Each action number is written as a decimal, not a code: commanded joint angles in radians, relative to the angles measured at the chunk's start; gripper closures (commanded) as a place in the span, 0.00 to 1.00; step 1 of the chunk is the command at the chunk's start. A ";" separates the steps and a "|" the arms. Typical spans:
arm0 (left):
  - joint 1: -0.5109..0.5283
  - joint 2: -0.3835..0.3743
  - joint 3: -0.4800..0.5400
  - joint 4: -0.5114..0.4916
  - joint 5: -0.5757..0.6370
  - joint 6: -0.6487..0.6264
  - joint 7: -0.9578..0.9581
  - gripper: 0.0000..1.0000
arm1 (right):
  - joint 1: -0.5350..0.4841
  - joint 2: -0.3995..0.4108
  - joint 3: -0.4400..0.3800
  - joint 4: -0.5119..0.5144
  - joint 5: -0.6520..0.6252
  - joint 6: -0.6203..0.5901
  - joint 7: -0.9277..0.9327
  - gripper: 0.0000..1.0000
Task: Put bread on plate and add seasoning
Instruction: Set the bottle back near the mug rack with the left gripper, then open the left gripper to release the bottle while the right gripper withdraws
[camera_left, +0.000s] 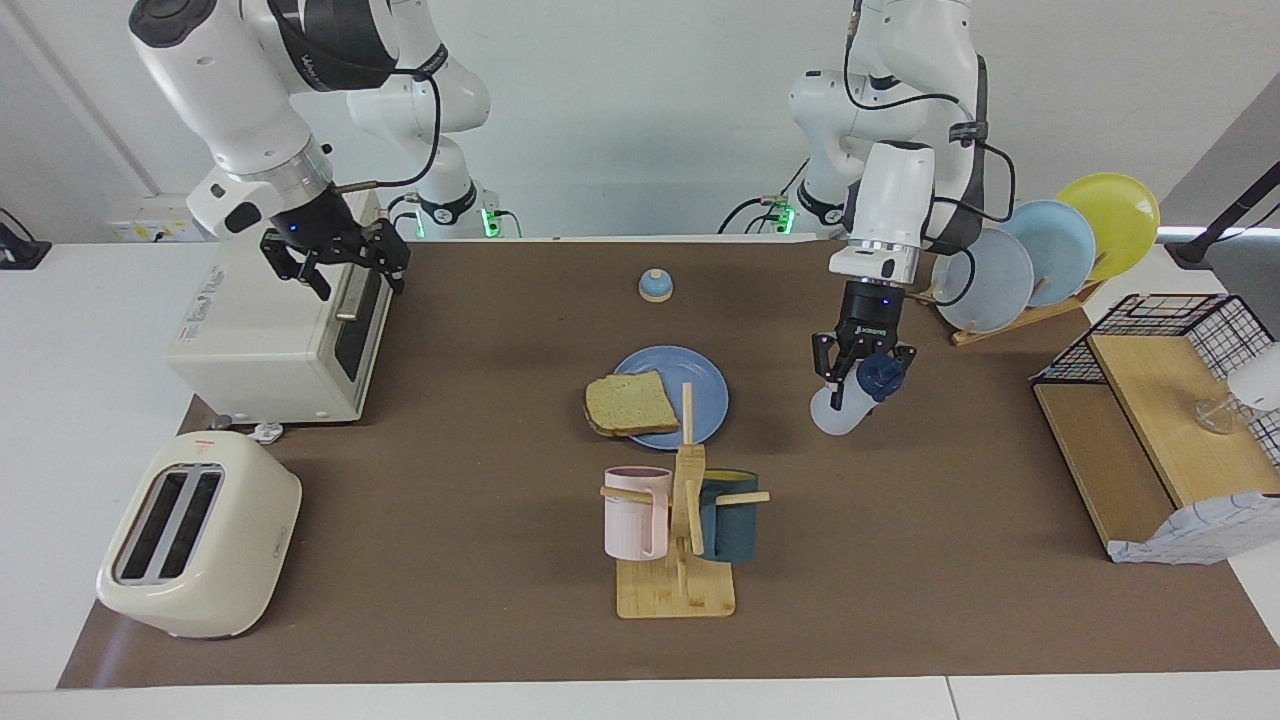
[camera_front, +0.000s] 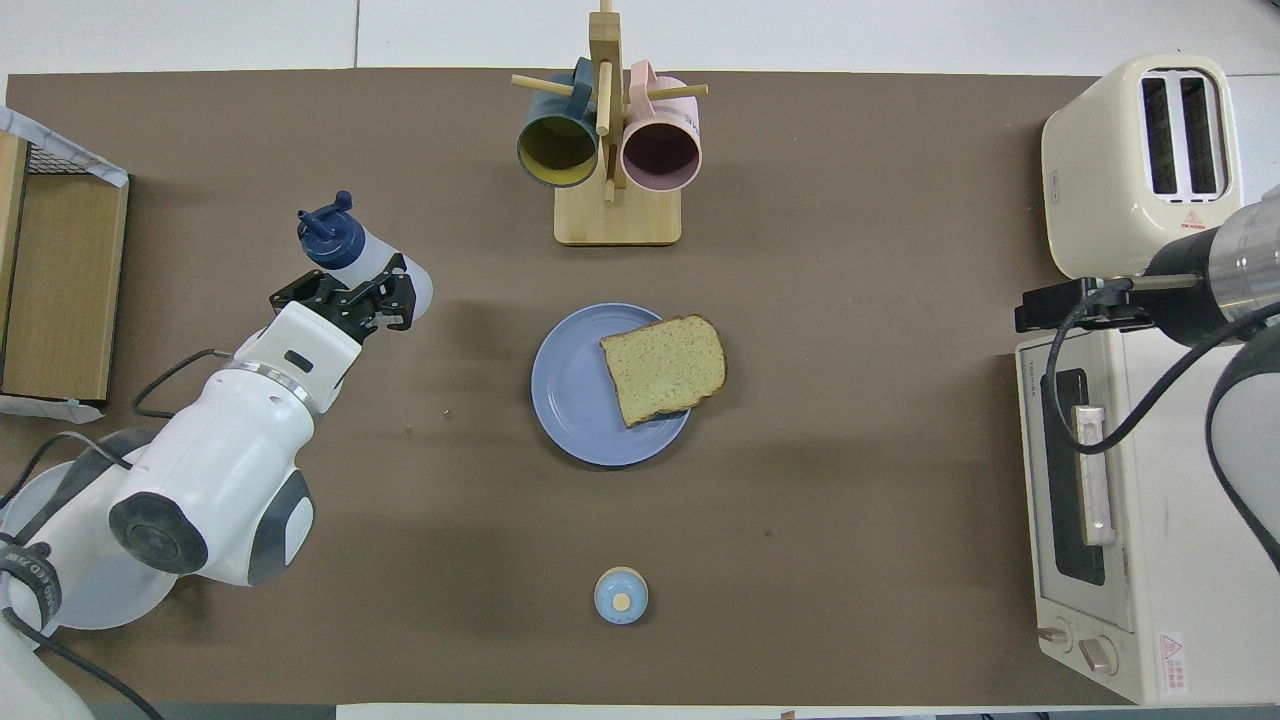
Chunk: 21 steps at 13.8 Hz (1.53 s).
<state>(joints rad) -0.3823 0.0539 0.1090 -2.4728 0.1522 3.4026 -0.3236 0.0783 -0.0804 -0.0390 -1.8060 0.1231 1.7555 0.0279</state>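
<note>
A: How is the facing view set?
B: It is set high above the table (camera_left: 480, 600) edge farthest from the robots, looking toward them.

A: And the overhead view?
B: It is mounted above the robots' edge, aimed steeply down. The whole tabletop (camera_front: 850, 560) is shared, half a turn apart.

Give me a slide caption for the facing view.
Left gripper holds the seasoning tilted, bread already on plate.
</note>
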 joint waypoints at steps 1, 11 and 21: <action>0.008 0.052 0.000 -0.017 -0.016 0.098 0.014 1.00 | 0.011 -0.028 0.001 -0.058 0.047 0.054 -0.025 0.00; 0.028 0.147 0.006 0.034 -0.003 0.101 0.132 1.00 | 0.080 0.034 0.001 -0.099 0.184 0.189 -0.019 0.00; 0.029 0.165 0.008 0.023 0.030 0.104 0.146 0.83 | -0.025 0.031 -0.012 0.088 -0.082 -0.126 -0.026 0.00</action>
<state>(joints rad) -0.3685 0.2113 0.1205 -2.4507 0.1648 3.4806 -0.1903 0.0641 -0.0458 -0.0544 -1.7400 0.0593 1.6783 0.0262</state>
